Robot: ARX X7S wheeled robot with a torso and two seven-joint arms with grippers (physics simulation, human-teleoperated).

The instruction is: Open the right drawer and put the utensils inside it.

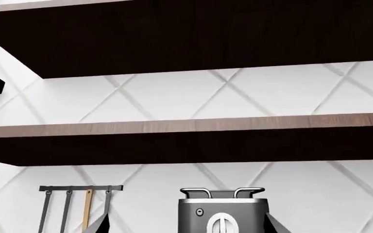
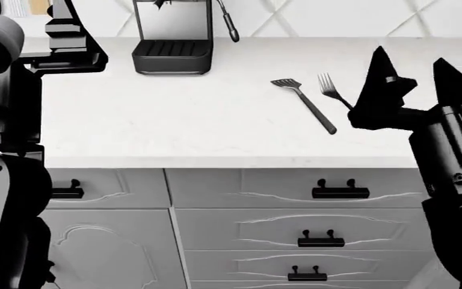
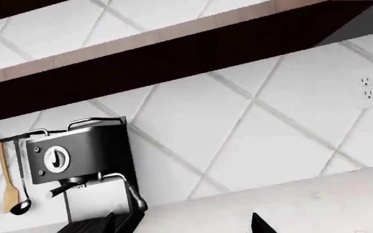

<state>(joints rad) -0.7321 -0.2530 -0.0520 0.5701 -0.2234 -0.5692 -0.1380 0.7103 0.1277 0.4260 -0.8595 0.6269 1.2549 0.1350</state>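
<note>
Right end effector (image 2: 411, 78) raised, spatula (image 2: 305, 103) diagonal, fork (image 2: 334, 90) parallel

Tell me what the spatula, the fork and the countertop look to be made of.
Spatula: dark grey with a dull, even sheen, so metal or hard plastic; the render leaves that open.
Fork: thin dark grey tines, probably metal; its handle is hidden behind the right gripper.
Countertop: white, matt and faintly speckled, looking like stone or quartz.
</note>
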